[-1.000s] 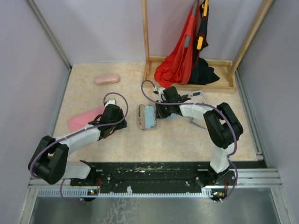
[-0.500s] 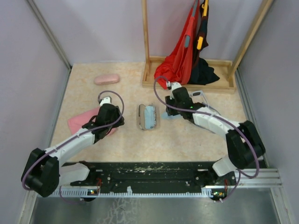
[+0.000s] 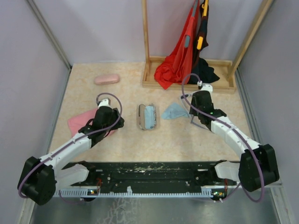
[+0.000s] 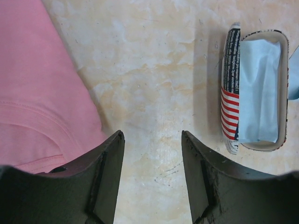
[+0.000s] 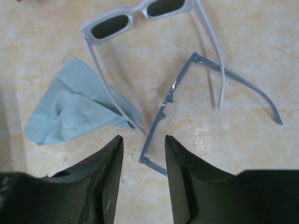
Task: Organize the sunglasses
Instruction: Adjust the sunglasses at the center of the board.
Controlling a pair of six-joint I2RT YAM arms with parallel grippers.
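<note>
The white-framed sunglasses (image 5: pixel 138 12) with dark lenses lie unfolded on the table at the top of the right wrist view. The thin grey glasses (image 5: pixel 161 116) lie just below them, one temple stretching right. My right gripper (image 5: pixel 143 138) is open low over the table, and the near corner of the grey frame lies below its jaws, untouched. In the top view it (image 3: pixel 202 101) sits right of centre. My left gripper (image 4: pixel 152 134) is open and empty over bare table, between the pink cloth and the flag case; in the top view it (image 3: pixel 110 120) is at centre left.
An open flag-printed case (image 3: pixel 148 116) holds a light-blue cloth (image 4: pixel 259 93). A loose blue cloth (image 5: pixel 79 102) lies left of the glasses, under a white temple. There is a pink cloth (image 3: pixel 83 120) at left, a pink case (image 3: pixel 106 80) at the back, and a wooden rack base (image 3: pixel 187 85) with red bags behind.
My right arm has swung right, from beside the flag case to over the two pairs of glasses. My left gripper has risen slightly.
</note>
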